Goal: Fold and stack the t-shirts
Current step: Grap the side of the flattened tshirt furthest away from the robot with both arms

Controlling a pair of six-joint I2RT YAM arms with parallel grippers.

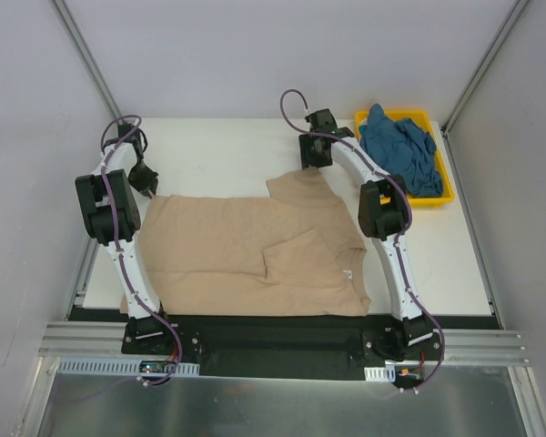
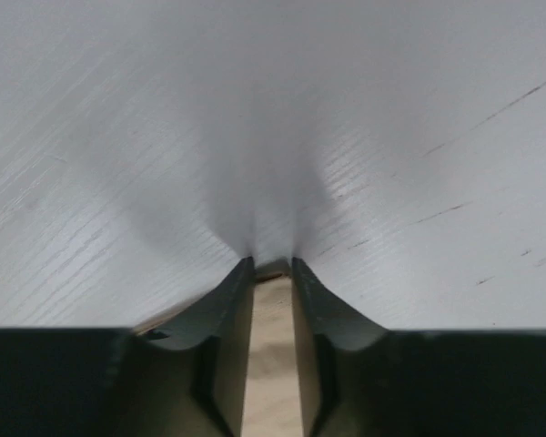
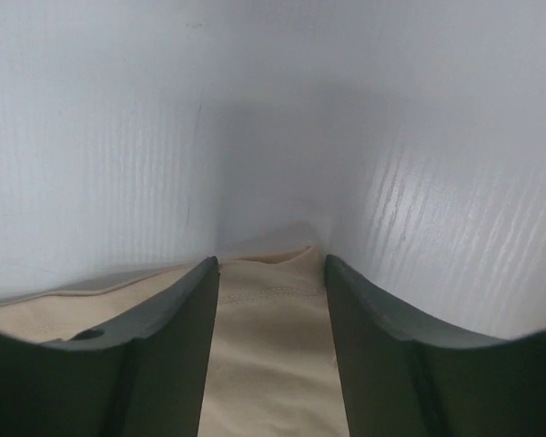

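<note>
Top external view, near edge first: tan t-shirt (image 1: 227, 246) lies spread on the table (image 1: 227, 146) between the two arms. White neck label (image 1: 348, 274) sits near its right front corner. One flap is already turned in over the middle.

Far edge: left gripper (image 1: 146, 185) is down at the shirt's far-left corner. Its jaws stand narrow with tan cloth between them; cannot tell whether it is pinched. Right gripper (image 1: 309, 164) is at the far-right sleeve, jaws apart astride the cloth edge, not yet gripping.

Step, as I judge it: taking hold of the far edge for the next fold. Both grips need to be firm before lifting together and drawing the cloth toward the near hem.

Farthest back: teal t-shirt (image 1: 399, 146) heaped unfolded in the yellow tray (image 1: 437, 198). Both wrist views show only fingertips, cloth and tabletop.
</note>
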